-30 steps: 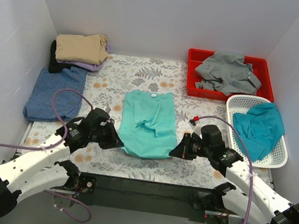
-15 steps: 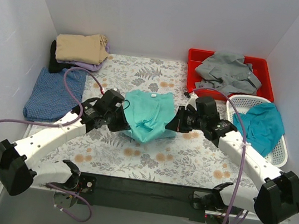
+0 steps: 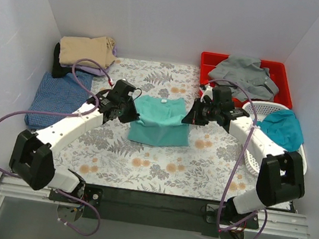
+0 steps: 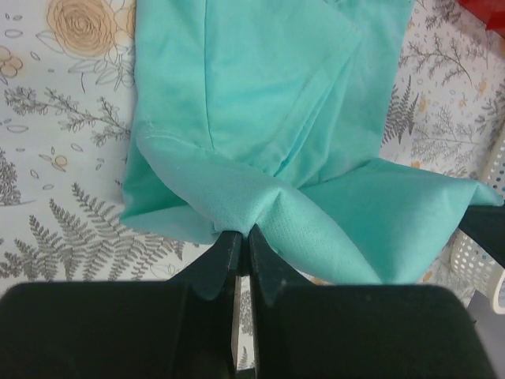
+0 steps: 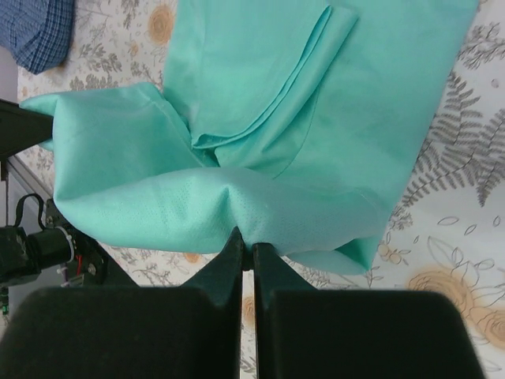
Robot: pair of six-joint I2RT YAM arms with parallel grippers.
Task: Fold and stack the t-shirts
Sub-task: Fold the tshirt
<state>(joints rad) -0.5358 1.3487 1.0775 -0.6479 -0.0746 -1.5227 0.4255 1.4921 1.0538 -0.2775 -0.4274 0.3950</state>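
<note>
Pinching a bunched edge of the mint green t-shirt (image 4: 260, 95) between fingers pressed nearly flat together, the left gripper (image 4: 243, 237) holds the cloth at the shirt's left side. The right gripper (image 5: 247, 241) does the same on the right side, its fingers clamped on a gathered fold of the same fabric. Between the two grips a layer of cloth is drawn across from left to right, lying over the lower layer.

Seen from above, the left gripper (image 3: 134, 114) and right gripper (image 3: 187, 118) flank the mint green t-shirt (image 3: 160, 122), which lies near the middle of the flowered table (image 3: 157, 173). The collar with its white tag points toward the far wall, and the doubled-over fold faces the arms' bases. As folded, the shirt is close to square, slightly wider from left to right than deep.

Farther out, a blue checked shirt (image 3: 54, 98) lies at the left edge, with a tan shirt (image 3: 86, 50) atop a pile behind it. A grey shirt (image 3: 241, 74) fills the red bin (image 3: 204, 66), and a teal shirt (image 3: 283, 129) sits in the white basket (image 3: 249, 163).
</note>
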